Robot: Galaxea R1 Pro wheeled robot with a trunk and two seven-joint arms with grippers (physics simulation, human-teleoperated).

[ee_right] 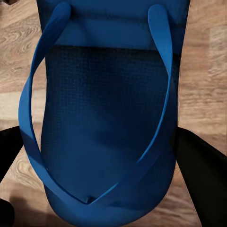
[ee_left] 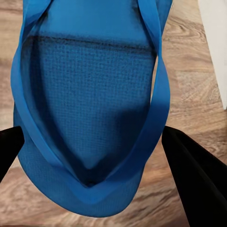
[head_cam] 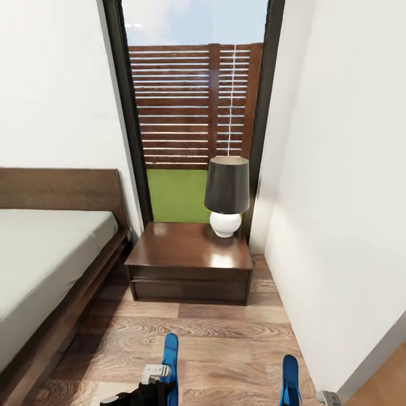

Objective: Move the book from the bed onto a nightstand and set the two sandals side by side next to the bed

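Beside me on my left runs the bed (head_cam: 45,248), with the nightstand (head_cam: 189,248) ahead by the window. My left pincer (ee_left: 92,144) grips one blue sandal (ee_left: 90,109) between its dark fingers (ee_left: 189,175), and my right pincer (ee_right: 94,156) clamps the other sandal (ee_right: 104,123). Both sandals hang edge-up over the wood floor (head_cam: 225,338). To do this well, I should lower both flat and parallel, close to the bed frame, then let go. I see no book.
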